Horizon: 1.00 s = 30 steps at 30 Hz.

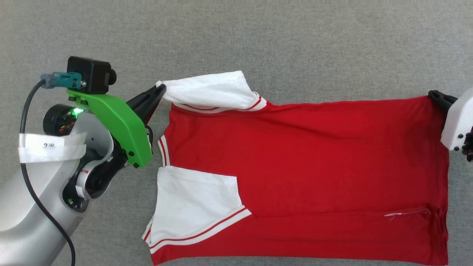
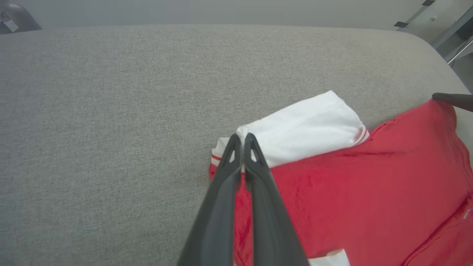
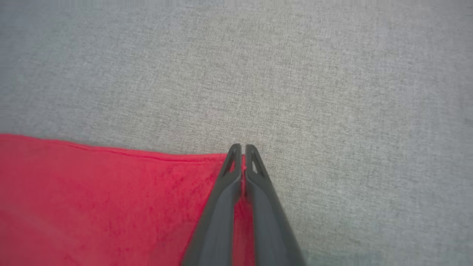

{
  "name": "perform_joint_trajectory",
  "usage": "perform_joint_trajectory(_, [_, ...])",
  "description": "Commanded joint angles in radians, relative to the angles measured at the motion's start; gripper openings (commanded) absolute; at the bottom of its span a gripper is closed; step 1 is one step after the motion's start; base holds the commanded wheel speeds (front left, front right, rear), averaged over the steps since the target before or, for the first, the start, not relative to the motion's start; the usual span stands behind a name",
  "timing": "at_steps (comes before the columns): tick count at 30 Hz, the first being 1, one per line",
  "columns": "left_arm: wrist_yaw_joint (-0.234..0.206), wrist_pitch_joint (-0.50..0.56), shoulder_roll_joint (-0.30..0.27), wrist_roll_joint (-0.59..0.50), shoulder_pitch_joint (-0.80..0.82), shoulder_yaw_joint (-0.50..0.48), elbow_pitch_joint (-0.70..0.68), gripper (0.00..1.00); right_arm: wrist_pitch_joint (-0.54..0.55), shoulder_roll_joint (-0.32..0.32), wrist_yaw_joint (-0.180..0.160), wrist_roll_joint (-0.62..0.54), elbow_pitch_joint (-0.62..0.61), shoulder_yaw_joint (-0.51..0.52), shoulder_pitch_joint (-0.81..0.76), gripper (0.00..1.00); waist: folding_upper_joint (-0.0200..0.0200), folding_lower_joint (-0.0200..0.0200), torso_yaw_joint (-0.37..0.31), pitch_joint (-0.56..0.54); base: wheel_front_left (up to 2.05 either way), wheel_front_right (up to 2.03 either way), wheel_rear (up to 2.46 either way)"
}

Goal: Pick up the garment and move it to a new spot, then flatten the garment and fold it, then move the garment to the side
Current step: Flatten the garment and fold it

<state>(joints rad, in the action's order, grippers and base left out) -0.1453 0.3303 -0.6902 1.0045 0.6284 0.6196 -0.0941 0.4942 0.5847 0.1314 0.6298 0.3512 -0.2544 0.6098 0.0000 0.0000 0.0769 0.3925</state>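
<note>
Garment (image 1: pixel 306 159), judged soft, light and limp, lies spread across frame centre on grey fabric surface (image 1: pixel 258 37); likely sags, so far corners suit: left tool (image 1: pixel 159 89) pinches upper-left white sleeve (image 1: pixel 210 90) tip, right tool (image 1: pixel 434 95) clamps upper-right hem corner (image 1: pixel 425 101).

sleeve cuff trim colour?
Red and white stripes on the white sleeve; head view shows it best.

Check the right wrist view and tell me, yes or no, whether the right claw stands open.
No: the right claw is shut, its two dark tips pinching the corner of the red fabric jersey shirt.
</note>
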Motion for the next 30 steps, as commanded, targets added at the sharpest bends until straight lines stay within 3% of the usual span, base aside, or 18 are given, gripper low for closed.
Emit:
perform_joint_trajectory(1, [0.002, -0.012, 0.004, 0.003, -0.025, -0.004, 0.011, 0.0, -0.028, -0.004, -0.001, 0.008, 0.003, 0.01, -0.024, 0.0, 0.0, 0.0, -0.008, -0.046, 0.0, 0.0, 0.0])
perform_joint_trajectory(8, [0.002, -0.037, 0.003, 0.017, -0.092, 0.005, 0.03, 0.0, -0.142, -0.018, -0.001, 0.058, -0.009, 0.065, -0.112, 0.0, 0.0, 0.0, -0.01, -0.13, 0.0, 0.0, 0.0])
perform_joint_trajectory(17, [-0.033, -0.095, 0.001, 0.04, -0.234, 0.009, 0.007, 0.0, -0.251, -0.027, -0.001, 0.096, -0.072, 0.122, -0.265, 0.0, 0.0, 0.0, -0.005, -0.221, 0.0, 0.0, 0.0])
perform_joint_trajectory(30, [-0.098, -0.141, -0.023, 0.091, -0.447, 0.014, -0.063, 0.0, -0.284, -0.042, -0.001, 0.149, -0.195, 0.16, -0.513, 0.0, 0.0, 0.0, 0.003, -0.292, 0.0, 0.0, 0.0])
